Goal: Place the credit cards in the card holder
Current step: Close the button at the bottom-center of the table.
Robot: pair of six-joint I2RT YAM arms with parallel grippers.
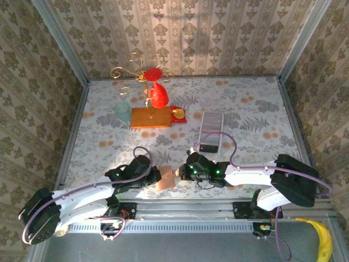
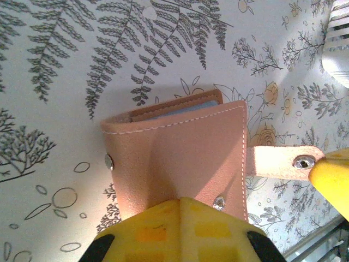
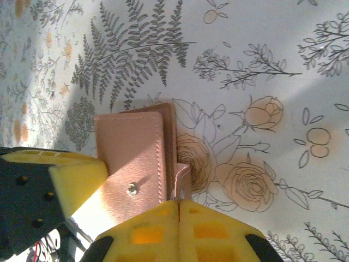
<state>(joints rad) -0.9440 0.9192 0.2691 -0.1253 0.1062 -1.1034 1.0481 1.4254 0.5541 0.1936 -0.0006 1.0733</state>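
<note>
The tan-pink leather card holder (image 1: 165,178) lies near the front edge of the table, between my two grippers. My left gripper (image 2: 180,201) is shut on its near edge, with the cover (image 2: 180,147) stretching away from the yellow pads. A pale blue card edge (image 2: 185,111) peeks out at the holder's far side. My right gripper (image 3: 179,203) is shut on the holder's snap strap (image 3: 183,177), beside the folded body (image 3: 133,153). The credit cards (image 1: 212,123) stand in a row in a long white tray further back.
The white tray (image 1: 209,141) reaches toward my right arm, and its end shows in the left wrist view (image 2: 338,49). At the back stand an orange wooden block (image 1: 150,117), a red glass (image 1: 158,98) and a pale cup (image 1: 122,112). A banana (image 1: 325,240) lies off the table.
</note>
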